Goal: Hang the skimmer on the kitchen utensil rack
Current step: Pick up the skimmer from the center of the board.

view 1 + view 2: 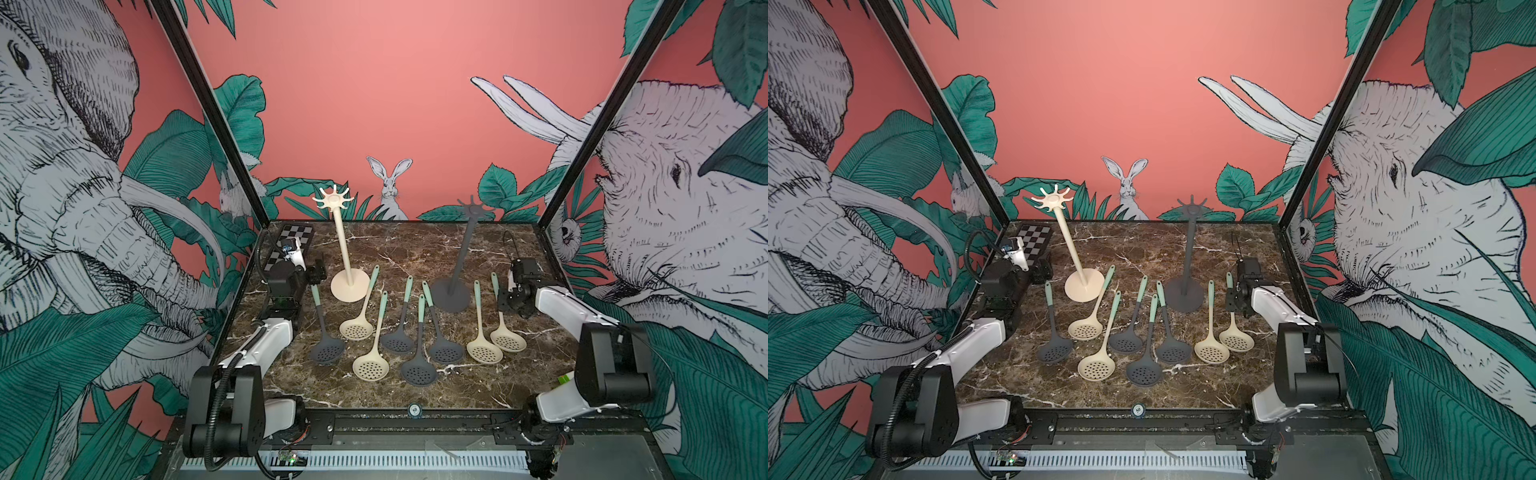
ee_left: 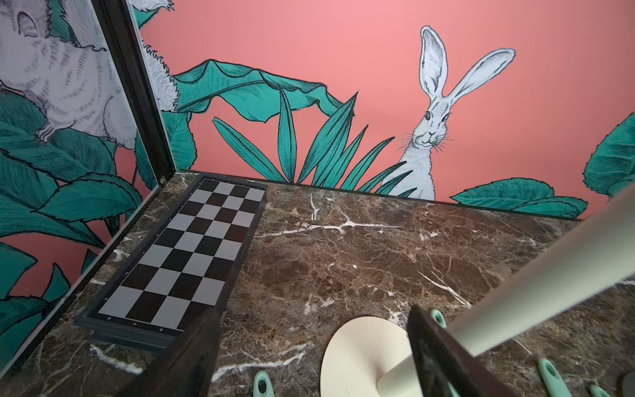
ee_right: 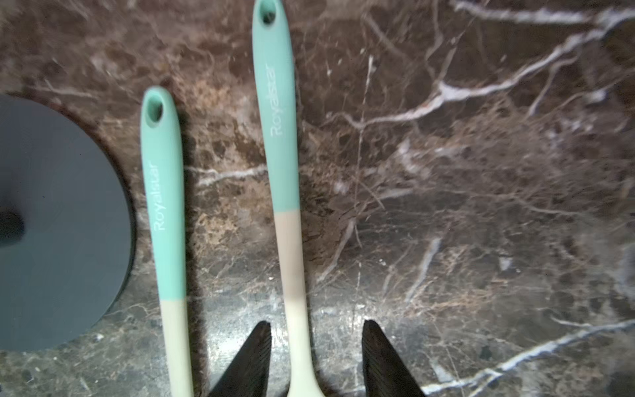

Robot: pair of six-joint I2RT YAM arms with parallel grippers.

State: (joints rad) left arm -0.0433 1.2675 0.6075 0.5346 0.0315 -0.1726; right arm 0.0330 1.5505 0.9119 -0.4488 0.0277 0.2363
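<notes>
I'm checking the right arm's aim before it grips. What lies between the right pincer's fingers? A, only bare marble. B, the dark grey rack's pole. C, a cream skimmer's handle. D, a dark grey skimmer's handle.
C: the right wrist view shows the cream skimmer with its handle running between the two dark fingers of the right pincer, jaws apart around it.

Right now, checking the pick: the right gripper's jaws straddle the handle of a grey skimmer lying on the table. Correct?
No: the skimmer is cream, not grey. The right wrist view shows the right gripper's jaws straddling its handle on the table.
</notes>
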